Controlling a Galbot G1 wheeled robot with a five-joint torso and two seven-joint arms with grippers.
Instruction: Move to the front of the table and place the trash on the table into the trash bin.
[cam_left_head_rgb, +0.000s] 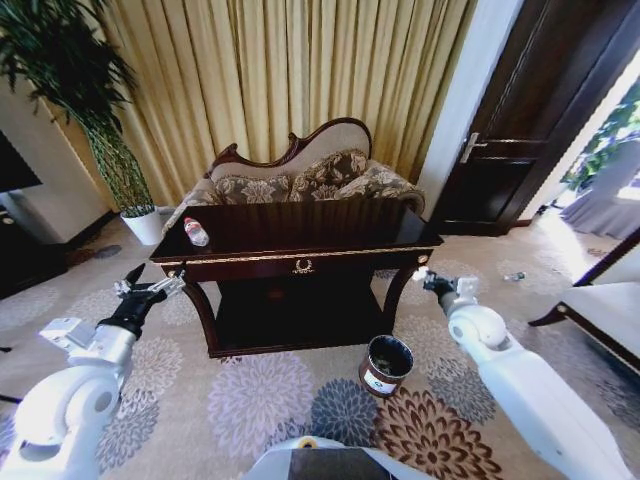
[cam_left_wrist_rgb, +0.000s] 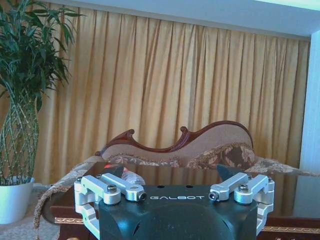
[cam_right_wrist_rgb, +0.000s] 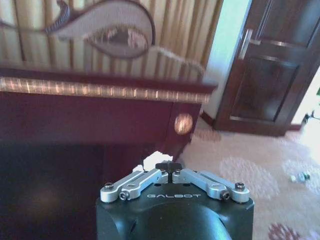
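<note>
Daylight pours in from the right by the door (cam_left_head_rgb: 530, 110), washing out that edge. The glossy worktop (cam_left_head_rgb: 300, 228) mirrors the curtains (cam_left_head_rgb: 290, 70), its underside sits in deep shadow, and straight lines bow near the borders.

the table (cam_left_head_rgb: 300, 262) stands in the middle of the room on the carpet (cam_left_head_rgb: 250, 400), with the sofa (cam_left_head_rgb: 300, 180) just behind it and the curtain (cam_left_head_rgb: 290, 80) behind the sofa. a bottle (cam_left_head_rgb: 196, 232) lies on the surface near its left end. the trash bin (cam_left_head_rgb: 386, 364) sits on the carpet in front of the table, toward its right leg. a potted plant (cam_left_head_rgb: 90, 120) stands at the left, beside the sofa, and a door (cam_left_head_rgb: 530, 120) is at the right behind the table. the left gripper (cam_left_head_rgb: 150, 285) hangs just before the table's left front corner; the right gripper (cam_left_head_rgb: 425, 277) hangs by its right front corner, above the bin.
</note>
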